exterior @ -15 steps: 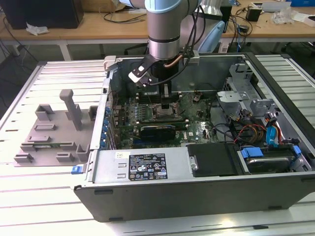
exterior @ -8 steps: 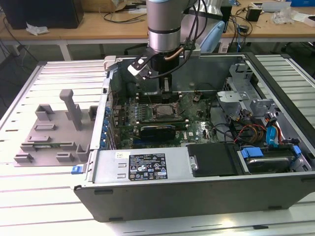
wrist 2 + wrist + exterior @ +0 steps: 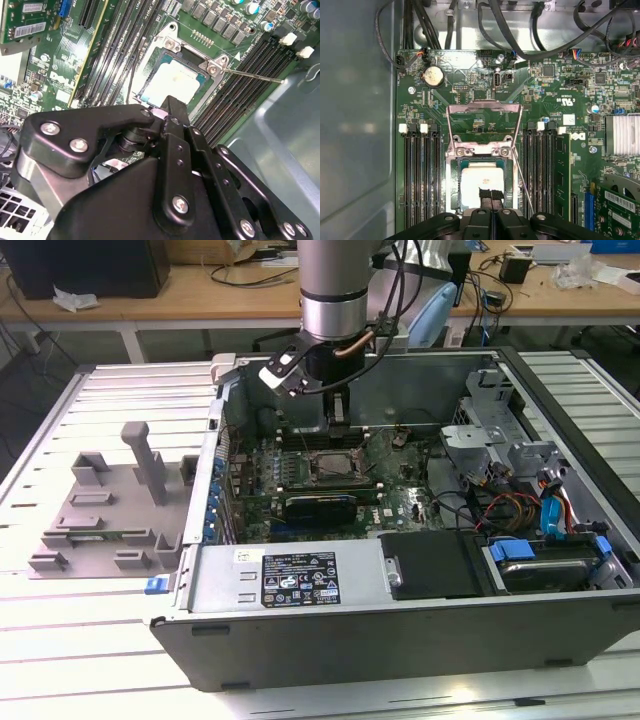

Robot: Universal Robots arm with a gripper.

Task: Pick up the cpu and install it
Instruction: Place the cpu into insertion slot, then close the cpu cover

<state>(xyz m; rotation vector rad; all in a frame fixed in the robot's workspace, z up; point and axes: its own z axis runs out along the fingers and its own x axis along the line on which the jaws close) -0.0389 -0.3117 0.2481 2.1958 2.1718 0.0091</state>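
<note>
Gripper (image 3: 490,195), black, clenched empty I'd say, over shiny silver square cpu (image 3: 477,180) lying in metal socket frame (image 3: 480,149), at socket's 12 o'clock in exterior view.

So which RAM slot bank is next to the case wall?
The bank flanking the bare grey wall; the other bank lies across the cpu, toward the finned heatsink.

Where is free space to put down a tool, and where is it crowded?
Free: the slatted table on the far and near sides of the grey tray. Crowded: inside the case, with the gripper above the cpu and cables at the exterior view's right.
</note>
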